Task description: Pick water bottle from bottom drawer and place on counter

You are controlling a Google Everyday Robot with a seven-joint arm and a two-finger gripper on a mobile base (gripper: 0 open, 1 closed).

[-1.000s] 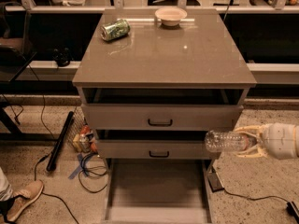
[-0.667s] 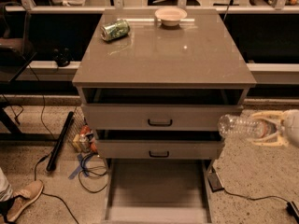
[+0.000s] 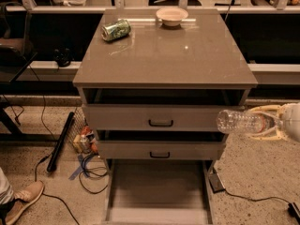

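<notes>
Gripper (image 3: 261, 122) clamped on water bottle (image 3: 236, 121), held horizontal in air, below counter's (image 3: 164, 60) front-right corner, level with top drawer (image 3: 140, 117). Bottom drawer (image 3: 157, 191) open. Can (image 3: 116, 30) back-left, bowl (image 3: 172, 16) at back edge.

Only the end of the arm shows. The gripper (image 3: 253, 123) sits at the right edge of the view, just right of the cabinet (image 3: 122, 117), closed on the water bottle (image 3: 238, 121). Its two fingers (image 3: 265, 108) are pale cream-yellow, slim and bowed like curved ribs, one above and one below, joining at a paler base. Behind them is a smooth, rounded, off-white wrist housing (image 3: 293, 121), cut off by the frame edge. No cables, screws or markings can be made out.
</notes>
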